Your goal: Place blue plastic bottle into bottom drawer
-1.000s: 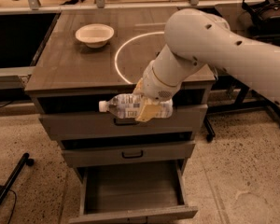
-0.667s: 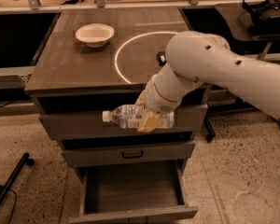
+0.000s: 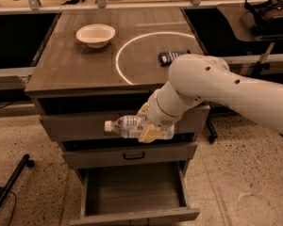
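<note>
The blue plastic bottle (image 3: 126, 126) is a small clear bottle with a white cap at its left end and a pale label. It lies sideways in the air in front of the upper drawer fronts. My gripper (image 3: 151, 126) is shut on the bottle's right part, its yellowish fingers (image 3: 148, 134) wrapped around it. The bottom drawer (image 3: 132, 215) is pulled open below, a wide plain box with a bare inside. The bottle hangs above the drawer's back part, well over its floor.
A white bowl (image 3: 95, 34) stands on the cabinet top (image 3: 70, 65) at the back left. A dark blue flat packet (image 3: 172, 56) lies at the right by a white circle marking. The middle drawer (image 3: 132, 155) with a black handle is shut. A black stand leg (image 3: 9, 185) lies on the floor at left.
My arm has carried the bottle lower and a little to the right, from the top drawer's front down toward the middle drawer's level. The packet on the top has come into view.
</note>
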`<state>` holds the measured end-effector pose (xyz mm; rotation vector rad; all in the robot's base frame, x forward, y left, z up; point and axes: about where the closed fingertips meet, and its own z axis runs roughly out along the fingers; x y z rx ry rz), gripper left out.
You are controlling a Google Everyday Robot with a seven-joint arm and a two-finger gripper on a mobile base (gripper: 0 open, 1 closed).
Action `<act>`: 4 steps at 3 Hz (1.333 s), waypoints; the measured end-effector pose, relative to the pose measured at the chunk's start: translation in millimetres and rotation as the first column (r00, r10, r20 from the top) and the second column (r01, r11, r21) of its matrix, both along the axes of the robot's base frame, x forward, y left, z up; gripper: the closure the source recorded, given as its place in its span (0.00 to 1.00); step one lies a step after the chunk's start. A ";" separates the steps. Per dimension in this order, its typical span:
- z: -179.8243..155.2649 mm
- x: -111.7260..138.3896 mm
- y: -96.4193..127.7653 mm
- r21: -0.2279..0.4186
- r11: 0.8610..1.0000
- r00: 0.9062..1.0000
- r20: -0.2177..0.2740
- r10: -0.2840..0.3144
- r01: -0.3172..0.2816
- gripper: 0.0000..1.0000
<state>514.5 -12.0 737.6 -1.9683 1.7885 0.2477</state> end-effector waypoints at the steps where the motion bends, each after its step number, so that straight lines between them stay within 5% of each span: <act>1: -14.1 -2.2 1.3 0.017 1.000 0.999 -0.034 -0.004 0.004 1.00; 4: -136.4 -22.3 10.2 0.111 0.990 0.988 -0.140 -0.072 0.088 1.00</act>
